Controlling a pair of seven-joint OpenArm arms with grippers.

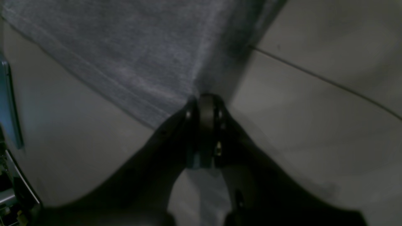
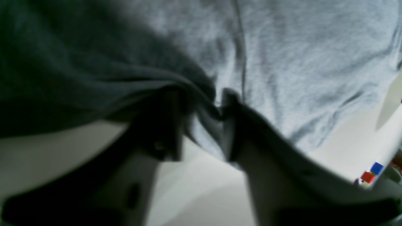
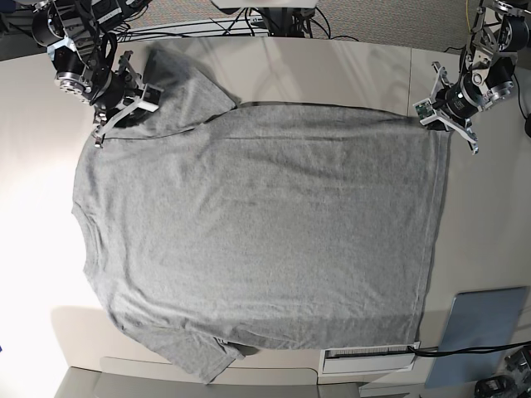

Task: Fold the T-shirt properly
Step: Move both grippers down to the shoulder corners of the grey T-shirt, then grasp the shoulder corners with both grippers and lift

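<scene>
Here we see the heather-grey knit T-shirt point(image 3: 257, 240) flat on the pale surface point(image 3: 332, 75); left end effector point(image 1: 205, 100) clamped on its hem corner, right end effector point(image 2: 201, 116) half-closed around a bunched fold.

Both wrist views are partly blurred, the left one dim; the base view is bright, evenly lit, edges bowed.

T-shirt point(image 3: 257, 240): heather-grey, plain side up, spread flat on table point(image 3: 332, 70), collar toward left edge, sleeves out.
</scene>
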